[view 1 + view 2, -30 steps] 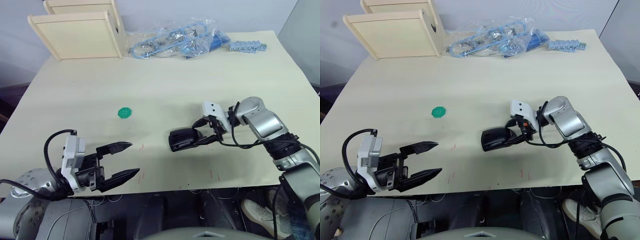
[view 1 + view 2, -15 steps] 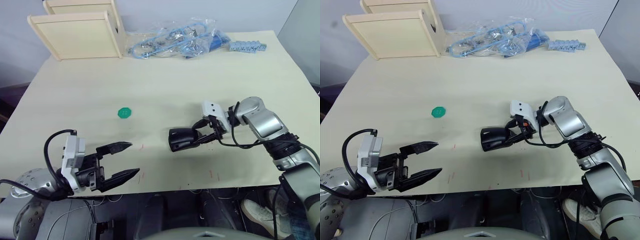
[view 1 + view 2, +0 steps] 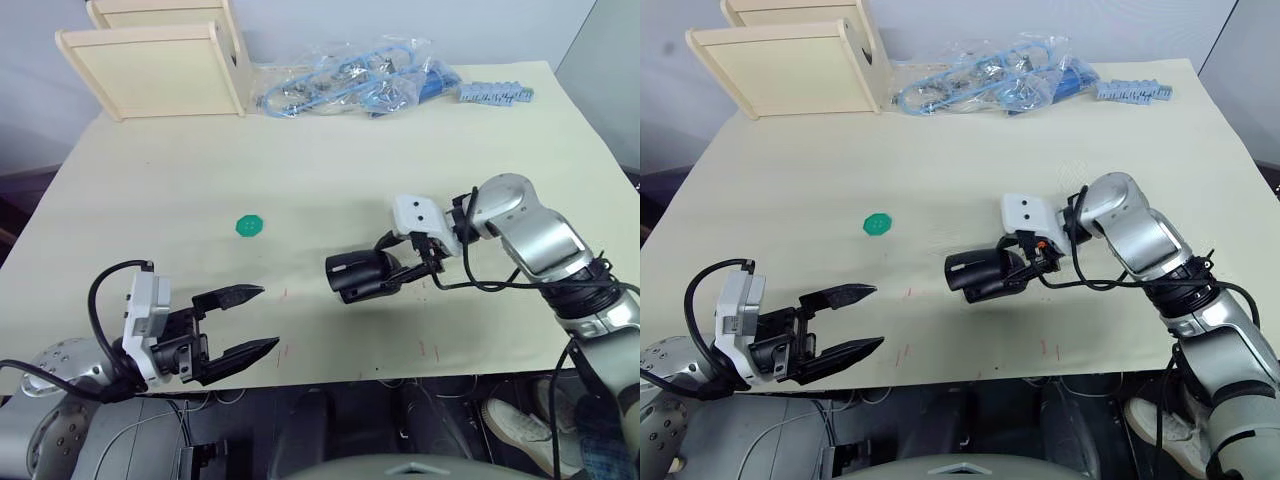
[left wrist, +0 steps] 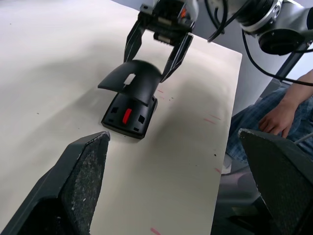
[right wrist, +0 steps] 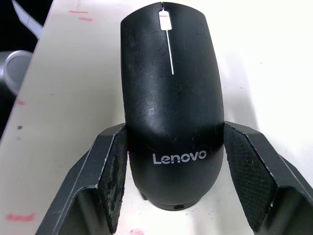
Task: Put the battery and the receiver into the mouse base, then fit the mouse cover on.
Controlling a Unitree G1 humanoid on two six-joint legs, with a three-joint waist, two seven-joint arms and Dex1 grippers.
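My right gripper (image 3: pixel 387 268) is shut on the mouse cover (image 5: pixel 171 98), a smooth black shell with white lettering, its fingers (image 5: pixel 110 171) pressing on both sides near the lettered end. The cover (image 4: pixel 132 78) is tilted, its far end raised above the mouse base (image 4: pixel 128 115), whose red inner part shows underneath. Both sit right of the table's middle (image 3: pixel 360 275). My left gripper (image 3: pixel 270 317) hangs open and holds nothing near the front edge, left of the mouse. The battery and the receiver are out of view.
A flat green disc (image 3: pixel 248 226) lies left of centre. Wooden boxes (image 3: pixel 150 65) stand at the far left corner, with plastic bags of blue parts (image 3: pixel 350 80) and a blue strip (image 3: pixel 495 94) along the far edge. A person's hand (image 4: pixel 276 115) rests beyond the table's edge.
My right arm has risen and shifted left, carrying the cover. The cover's far end now stands off the base. The left gripper has not moved.
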